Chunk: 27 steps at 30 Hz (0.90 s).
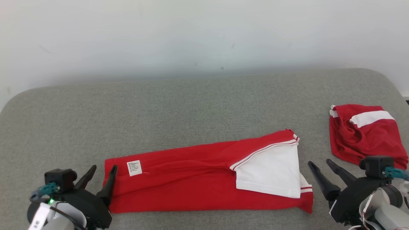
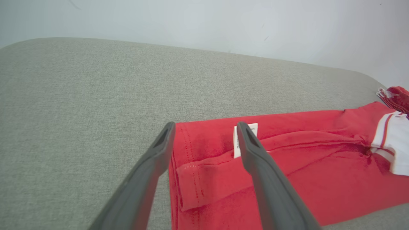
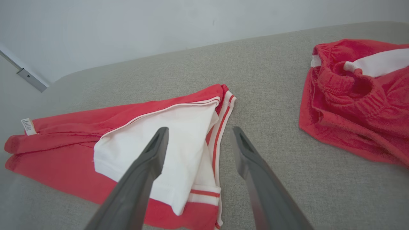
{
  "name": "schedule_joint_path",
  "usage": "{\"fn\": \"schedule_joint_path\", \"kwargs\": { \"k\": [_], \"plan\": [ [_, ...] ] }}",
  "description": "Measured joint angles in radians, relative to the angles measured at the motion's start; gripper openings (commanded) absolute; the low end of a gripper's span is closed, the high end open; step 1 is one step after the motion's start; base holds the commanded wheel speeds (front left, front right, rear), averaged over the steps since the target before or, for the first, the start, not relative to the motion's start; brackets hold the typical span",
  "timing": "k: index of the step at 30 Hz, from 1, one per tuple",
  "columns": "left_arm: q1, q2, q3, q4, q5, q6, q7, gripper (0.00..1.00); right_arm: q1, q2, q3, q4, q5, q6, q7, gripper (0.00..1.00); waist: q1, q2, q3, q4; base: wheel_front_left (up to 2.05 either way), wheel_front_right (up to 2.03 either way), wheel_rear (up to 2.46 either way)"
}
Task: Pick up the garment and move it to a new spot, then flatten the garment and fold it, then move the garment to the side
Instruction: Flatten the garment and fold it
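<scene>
The garment [image 1: 191, 179], a red top folded into a long band, lies across the near part of the grey padded surface [image 1: 191, 105], its long axis running left to right and its front edge close to the surface's near edge. A white panel with red striping [image 1: 271, 172] is turned over on its right end, and a white label [image 1: 134, 168] sits near its left end. Open grey surface extends behind the garment up to the pale wall [image 1: 191, 32] and to the left of it. A second red item with a white band [image 1: 364, 137] lies bunched on the far right, apart from the garment, narrowing the room on that side. The left gripper [image 1: 104, 166] is at the garment's left end, fingers spread and nothing clamped between them. In the left wrist view this gripper [image 2: 206, 126] straddles the hemmed left edge of the garment [image 2: 319, 179], one finger over bare surface and the other over cloth, partly covering the label [image 2: 254, 127]. Whether the tips touch the cloth cannot be determined. The right gripper [image 1: 319, 162] stands just beside the garment's right end, released and empty. In its own wrist view [image 3: 199, 130], one finger lies over the white panel and the other over bare surface. Both arms are cut off at the lower frame edge, and the label's print is too small to read.
</scene>
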<state>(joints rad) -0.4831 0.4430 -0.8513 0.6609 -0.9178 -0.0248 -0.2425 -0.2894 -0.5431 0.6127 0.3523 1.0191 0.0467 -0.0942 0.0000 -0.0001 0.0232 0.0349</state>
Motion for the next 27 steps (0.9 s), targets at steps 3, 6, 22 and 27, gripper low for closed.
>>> {"fn": "schedule_joint_path", "kwargs": {
  "k": [3, 6, 22, 27],
  "plan": [
    [0.018, -0.001, 0.008, -0.041, 0.016, 0.024, -0.005, 1.00, 0.017, 0.000, -0.003, 0.007, 0.000, -0.040, -0.002, 1.00, 0.0000, 0.0000, -0.009, 0.011, 0.00, 0.00, 0.00],
    [0.044, 0.003, 0.026, -0.071, 0.017, 0.045, -0.006, 1.00, 0.018, 0.005, -0.002, 0.010, -0.011, -0.062, -0.001, 1.00, 0.0000, 0.0000, -0.015, 0.017, 0.00, 0.00, 0.00],
    [0.191, 0.041, 0.139, -0.375, 0.109, 0.140, -0.008, 1.00, -0.130, 0.051, 0.053, 0.170, -0.018, -0.149, 0.242, 1.00, 0.0001, 0.0001, -0.018, 0.072, 0.00, 0.00, 0.00],
    [0.213, 0.044, 0.162, -0.427, 0.145, 0.148, -0.008, 1.00, -0.192, 0.077, 0.063, 0.224, -0.016, -0.154, 0.313, 1.00, 0.0001, 0.0001, 0.000, 0.093, 0.00, 0.00, 0.00]
  ]
}}
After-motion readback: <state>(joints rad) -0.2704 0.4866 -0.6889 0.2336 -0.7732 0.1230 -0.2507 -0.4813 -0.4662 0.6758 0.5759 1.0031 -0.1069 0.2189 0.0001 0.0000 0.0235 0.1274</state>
